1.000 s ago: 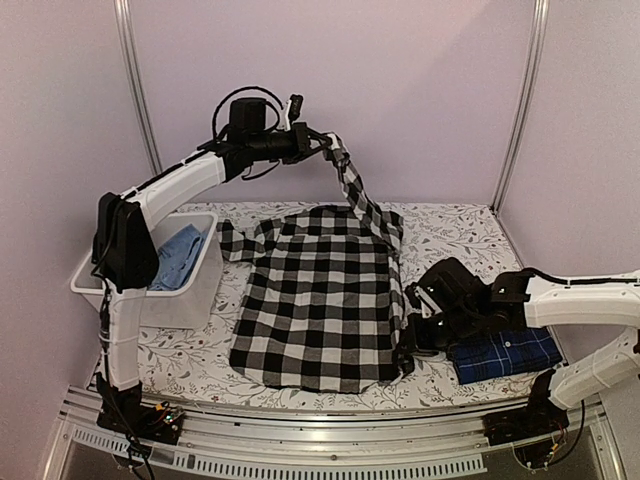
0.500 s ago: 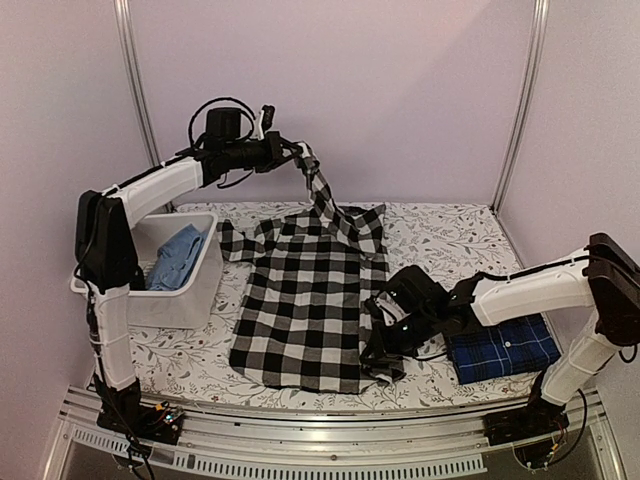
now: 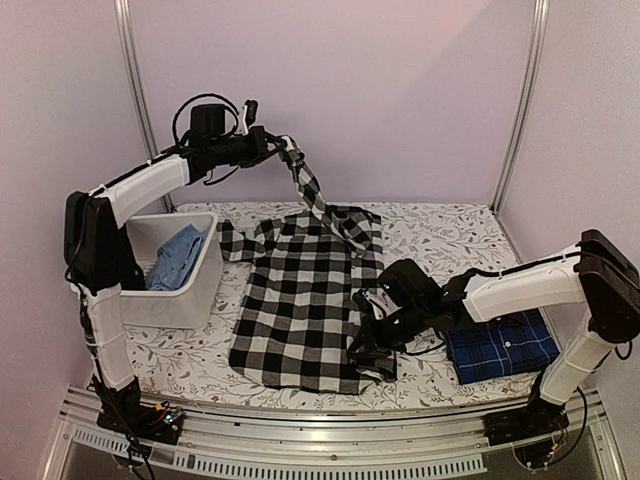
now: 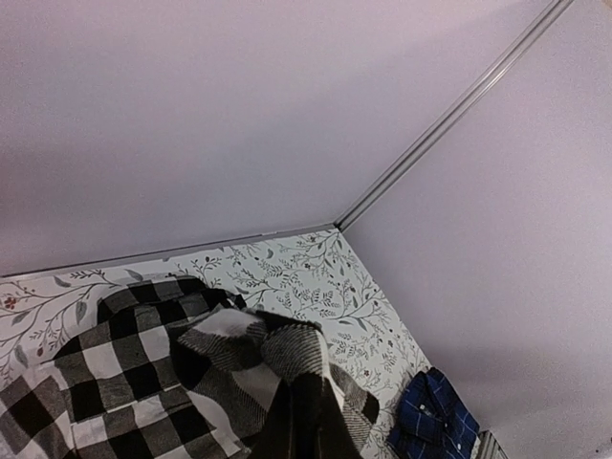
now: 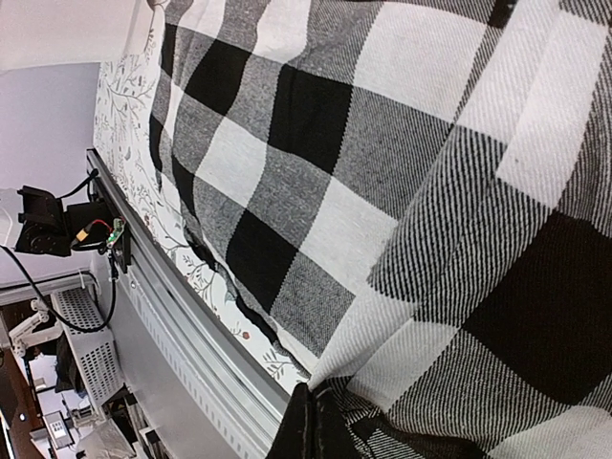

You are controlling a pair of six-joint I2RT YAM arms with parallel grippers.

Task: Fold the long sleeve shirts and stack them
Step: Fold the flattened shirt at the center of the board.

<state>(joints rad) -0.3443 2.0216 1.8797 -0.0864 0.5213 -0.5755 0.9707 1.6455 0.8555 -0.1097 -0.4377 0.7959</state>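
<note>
The black-and-white check shirt lies spread on the table. My left gripper is shut on its right sleeve and holds it high above the collar; the cloth bunches at the fingers in the left wrist view. My right gripper is shut on the shirt's right hem side, folded over the body; the check cloth fills the right wrist view. The navy plaid shirt lies folded at the right and also shows in the left wrist view.
A white bin with blue cloth inside stands at the left. The floral tablecloth covers the table. Metal rail runs along the near edge. Purple walls stand behind and at the sides.
My left gripper has carried the sleeve leftward, staying high. My right gripper has dragged the shirt's right side leftward over the body, away from the navy shirt.
</note>
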